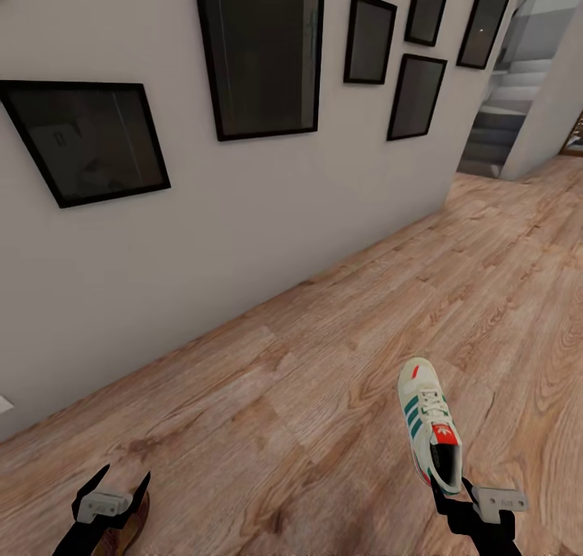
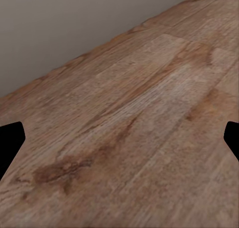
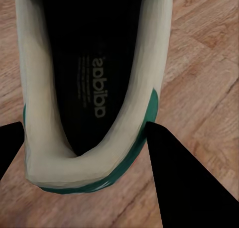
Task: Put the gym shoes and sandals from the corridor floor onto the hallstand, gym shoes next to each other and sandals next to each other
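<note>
Clearly, the right gripper (image 1: 455, 491) had the cream-white sneaker with green side stripes (image 1: 430, 430) by its heel collar, its dark fingers (image 3: 184, 178) closed either side of the rear wall, toe pointing away toward the far corridor. The shoe sat low over the warm brown wood-plank floor (image 1: 324, 362) at the near right; whether it was lifted clear or resting I could not tell. The left gripper (image 1: 113, 491) stood wide apart and held nothing, with a dark brown shape just beneath it that might have been a sandal. A pale grey wall with black-framed pictures (image 1: 259, 50) ran along the left. With a grip only on the soft heel rim, the long toe end could sag or swing during carrying and twist the sneaker out.
</note>
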